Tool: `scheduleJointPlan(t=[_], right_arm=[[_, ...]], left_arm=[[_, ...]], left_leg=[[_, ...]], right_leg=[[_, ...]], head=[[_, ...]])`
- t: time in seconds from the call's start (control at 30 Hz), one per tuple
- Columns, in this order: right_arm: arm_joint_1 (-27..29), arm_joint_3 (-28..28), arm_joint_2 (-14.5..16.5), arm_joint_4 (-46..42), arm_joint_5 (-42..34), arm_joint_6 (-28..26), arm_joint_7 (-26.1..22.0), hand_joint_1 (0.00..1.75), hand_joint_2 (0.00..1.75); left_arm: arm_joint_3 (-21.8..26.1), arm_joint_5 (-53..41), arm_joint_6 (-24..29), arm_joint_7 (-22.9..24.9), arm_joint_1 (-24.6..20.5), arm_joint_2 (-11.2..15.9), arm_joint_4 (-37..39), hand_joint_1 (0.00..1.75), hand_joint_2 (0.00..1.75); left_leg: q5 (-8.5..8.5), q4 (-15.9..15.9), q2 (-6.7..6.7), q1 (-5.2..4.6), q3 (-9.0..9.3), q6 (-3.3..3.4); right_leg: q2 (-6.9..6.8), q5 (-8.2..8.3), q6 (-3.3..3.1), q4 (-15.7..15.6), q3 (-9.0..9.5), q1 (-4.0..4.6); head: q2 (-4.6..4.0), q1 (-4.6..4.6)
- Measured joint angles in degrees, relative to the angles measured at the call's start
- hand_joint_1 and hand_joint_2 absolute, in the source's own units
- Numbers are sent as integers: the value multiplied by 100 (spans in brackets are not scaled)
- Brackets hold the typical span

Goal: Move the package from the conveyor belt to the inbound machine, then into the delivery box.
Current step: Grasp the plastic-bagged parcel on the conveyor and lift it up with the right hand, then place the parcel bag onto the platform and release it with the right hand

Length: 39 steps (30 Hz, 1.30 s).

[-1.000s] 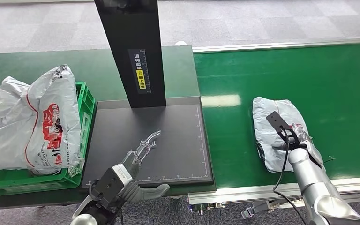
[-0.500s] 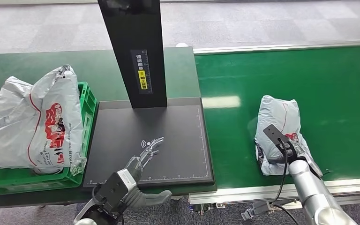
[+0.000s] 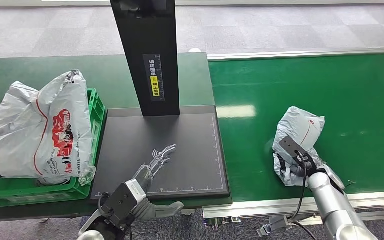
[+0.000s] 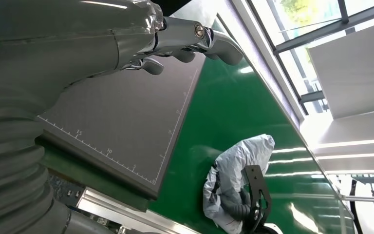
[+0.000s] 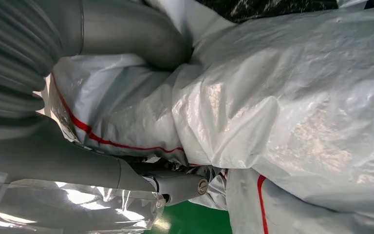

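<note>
Grey plastic, crumpled and marked with red lines, wraps the package (image 3: 298, 142), which sits on the green conveyor belt (image 3: 340, 90) close to its near edge, well apart from the belt's left edge. The right robot hand (image 3: 307, 165) grips the package at its near end; in the right wrist view the thick thumb (image 5: 141, 36) presses into the wrapping from one side and a finger (image 5: 175, 185) closes on it from the other, with the package (image 5: 282, 112) bunched between them.

The inbound machine's dark scanning plate (image 3: 190, 145) lies on the tabletop (image 3: 45, 70) just left of the belt, with a black upright column (image 3: 147, 55) rising from its far edge. The left robot hand (image 3: 150, 167) hovers over the near part of the plate, fingers spread and holding nothing.

At the tabletop's left edge stands the green delivery box (image 3: 92, 107), touching the plate's left side and heaped with a large grey bag (image 3: 40, 132) printed in red.
</note>
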Motion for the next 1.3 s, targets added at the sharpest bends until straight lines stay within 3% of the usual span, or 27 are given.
scheduleJointPlan(t=[0.13,0.4,0.7,0.9,1.07,1.3], right_arm=[[-8,-15,3,2,-24,-177,-132,175,175],[95,-290,76,-173,-636,-807,-879,175,175],[581,-421,432,-1563,-2635,-255,-1957,175,175],[1041,117,914,-3100,-3440,-31,-2092,175,175],[1247,890,1226,-4142,-3762,169,-2176,175,175],[1287,1870,1457,-4863,-4055,640,-2212,175,175]], left_arm=[[4,-1,2,2,-8,0,-1,0,175],[21,-16,75,2,26,5,-39,0,175],[29,-74,263,-69,108,16,-114,0,175],[34,-182,349,-121,168,16,-119,0,175],[49,-263,363,-155,193,-11,-133,0,175],[110,-307,391,-235,207,-47,-133,0,175]], left_leg=[[0,0,0,1,-2,0],[3,0,-1,-1,-22,3],[8,-2,2,-2,-79,-4],[10,-8,3,-1,-100,-11],[10,-9,8,-1,-101,-13],[11,-9,7,-1,-102,-15]], right_leg=[[0,1,1,0,2,1],[0,9,3,1,-9,-2],[3,11,-4,22,-82,-1],[3,0,-18,37,-111,1],[7,-3,-23,41,-119,0],[6,-2,-23,43,-118,-1]], head=[[0,0],[0,0],[0,0],[0,-1],[0,0],[0,0]])
